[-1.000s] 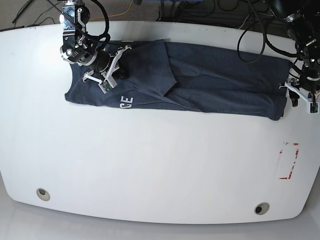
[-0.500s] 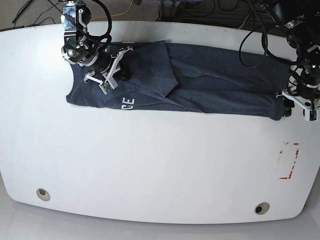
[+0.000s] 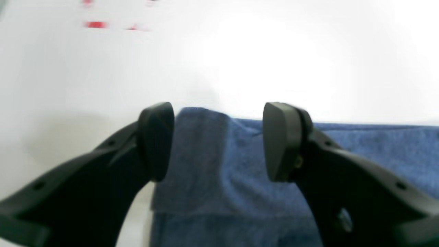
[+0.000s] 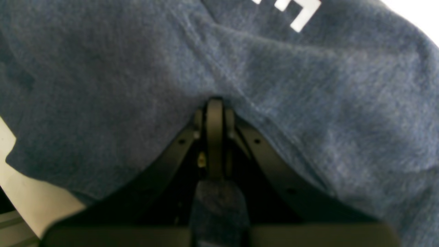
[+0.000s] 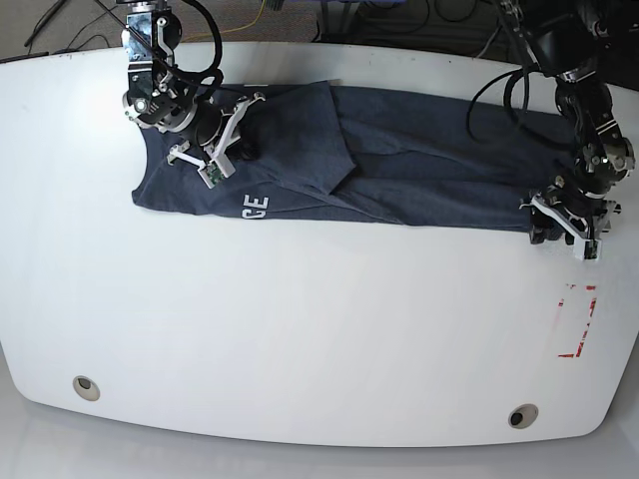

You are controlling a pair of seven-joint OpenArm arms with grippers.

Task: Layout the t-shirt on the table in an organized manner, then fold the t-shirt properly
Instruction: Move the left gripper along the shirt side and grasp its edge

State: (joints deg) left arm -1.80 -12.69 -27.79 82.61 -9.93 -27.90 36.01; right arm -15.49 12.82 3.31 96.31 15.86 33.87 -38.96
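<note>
I find the t-shirt lying along the far edge of the table as a long, narrow band, and I judge the layout stage to be underway rather than complete. The garment is not spread flat: a triangular flap of cloth lies doubled over near the band's middle-left, creases run lengthwise through the right half, and only the letters "CE" show at the near hem, so most of the print is turned under or hidden. My right claw is pressed together with a pinch of the t-shirt's fabric between its tips, at the end of the band nearest the letters; the right wrist view shows cloth bunched at the tips and draped all round them. My left claw stands apart, its two pads straddling the corner of the t-shirt's opposite end, with the cloth lying between them but not yet clamped; in the base view this claw sits at the band's right end, near the red tape outline. I cannot tell from these views whether the pads touch the cloth or hover just above it. In my judgement, what is done amounts to one end secured and the other lined up for a grip. What is left is considerable: closing on the far corner, drawing the shirt out flat and square, opening the doubled flap, and then all of the folding proper.
</note>
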